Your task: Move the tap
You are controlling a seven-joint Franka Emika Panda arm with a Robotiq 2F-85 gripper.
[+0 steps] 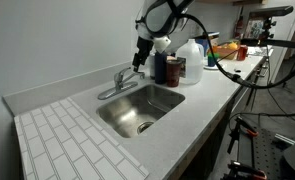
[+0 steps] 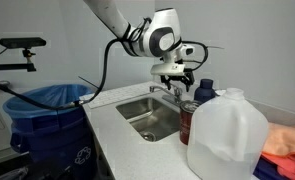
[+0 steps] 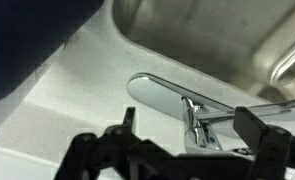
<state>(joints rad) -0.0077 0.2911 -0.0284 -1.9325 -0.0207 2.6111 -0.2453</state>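
The tap [image 1: 120,82] is small and chrome, and it stands on its flat base plate at the back edge of the sink; it also shows in an exterior view [image 2: 157,91]. In the wrist view the tap's upright body and lever [image 3: 193,125] rise from the plate, and the spout runs off to the right. My gripper [image 3: 189,116] is open, with one black finger on each side of the tap's body and not touching it. In both exterior views the gripper [image 1: 140,62] [image 2: 175,78] hangs just over the tap.
The steel sink basin [image 1: 142,108] lies in front of the tap. A dark blue bottle, a red can and a white jug [image 1: 192,55] stand beside the tap. A tiled board [image 1: 67,140] sits beside the basin. A blue bin [image 2: 47,115] stands off the counter.
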